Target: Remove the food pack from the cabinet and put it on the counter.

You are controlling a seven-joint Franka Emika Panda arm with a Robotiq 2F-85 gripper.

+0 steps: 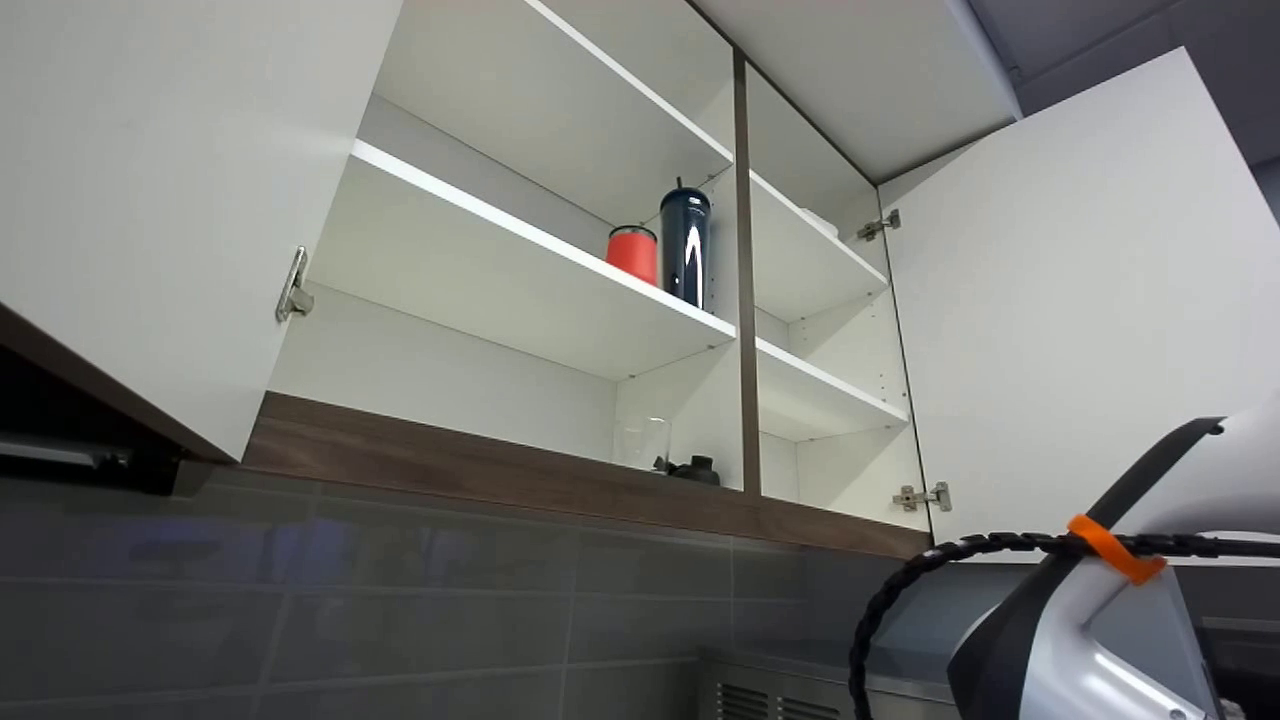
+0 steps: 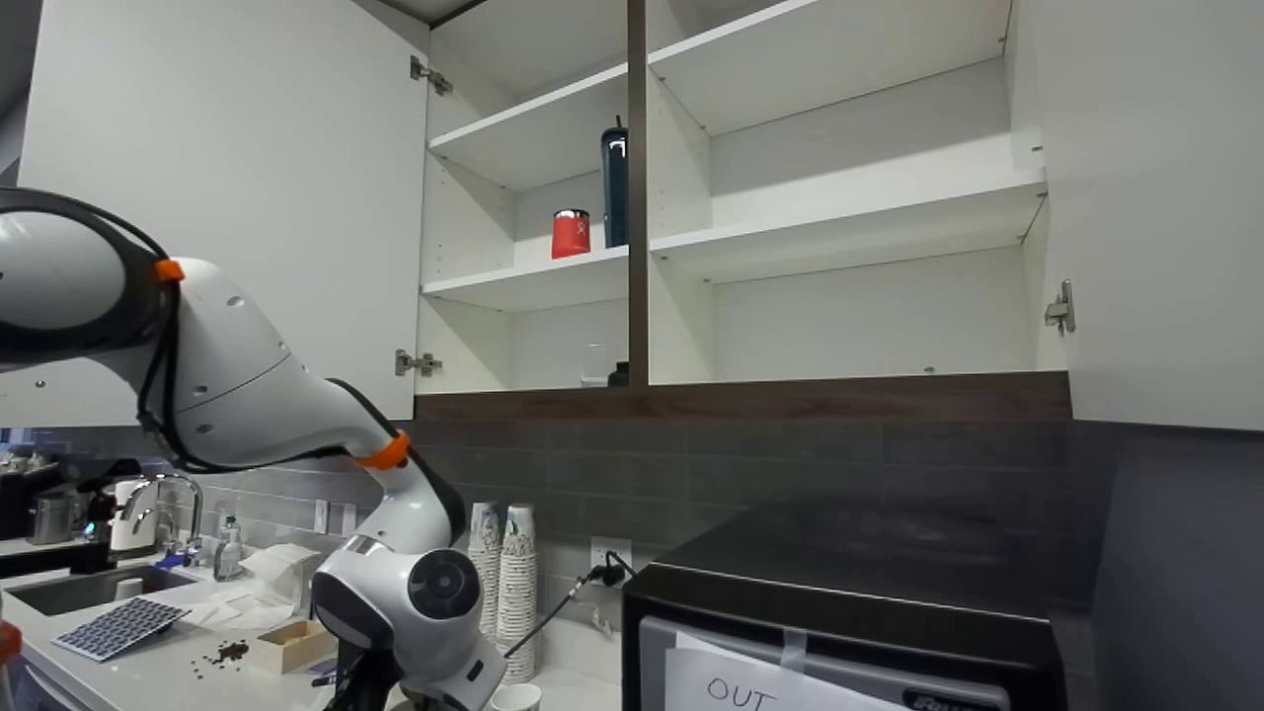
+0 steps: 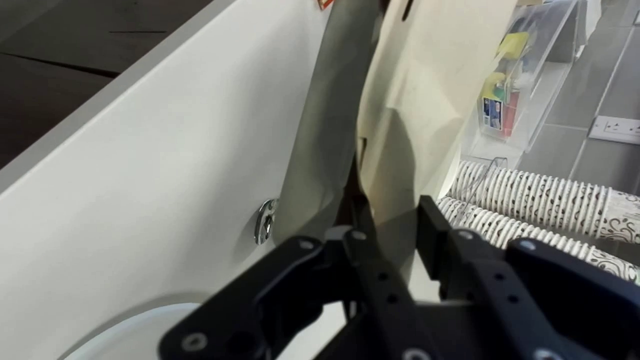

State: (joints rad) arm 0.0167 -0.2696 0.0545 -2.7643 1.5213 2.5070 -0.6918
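The gripper [image 3: 392,220] is clenched on 1 panel of the food pack [image 3: 425,90]. In the wrist view, the food pack extends toward 12 o'clock from the gripper, over the counter [image 3: 165,145]; contact with the counter cannot be determined. 2 stacks of paper cups [image 3: 530,190] are at 3 o'clock. The food pack is outside the cabinet [image 2: 849,398], which holds 1 red cup [image 2: 571,235] and 1 dark blue bottle [image 2: 614,188].

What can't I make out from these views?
Pale box, wrist view: near end partly covered by the gripper, far end cut off by the top edge.
White item, in an exterior view: lower part hidden by the upper shelf.
Sign, in an exterior view: anything below "OUT" cut off by the bottom edge.
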